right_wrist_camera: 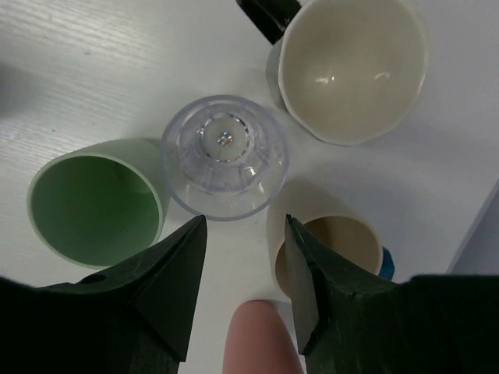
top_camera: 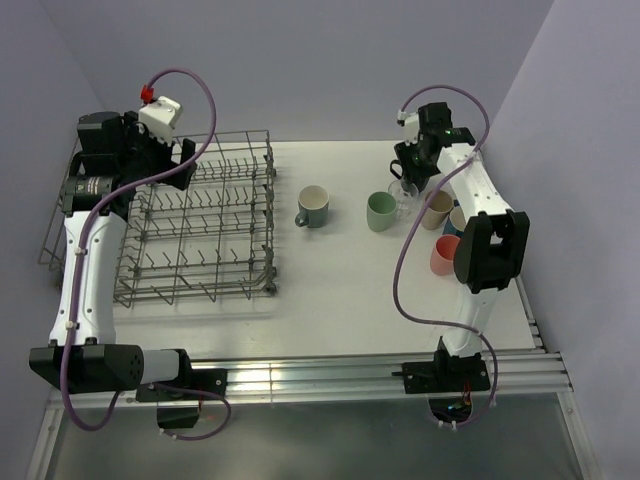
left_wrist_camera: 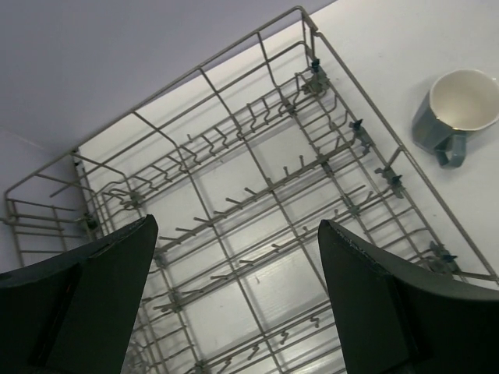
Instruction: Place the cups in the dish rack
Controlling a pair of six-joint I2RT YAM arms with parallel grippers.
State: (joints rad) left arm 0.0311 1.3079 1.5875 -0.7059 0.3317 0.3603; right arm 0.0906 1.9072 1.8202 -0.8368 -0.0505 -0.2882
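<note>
- The right gripper point(right_wrist_camera: 242, 234) hangs with its jaws parted and nothing pinched between them.
- A coral mug point(right_wrist_camera: 261, 335) sits beneath it, behind the fingertips.
- A green mug point(right_wrist_camera: 93, 199) stands off one finger, a beige mug point(right_wrist_camera: 331, 245) off the other.
- Just past the tips stands a clear glass tumbler point(right_wrist_camera: 224, 156), ungripped.
- Farther ahead is a white mug with a dark handle point(right_wrist_camera: 351, 66).
- The left gripper point(left_wrist_camera: 238, 234) is spread wide above the dish rack point(left_wrist_camera: 234, 202).
- A grey-blue mug point(left_wrist_camera: 456, 109) stands beyond the rack's side.
</note>
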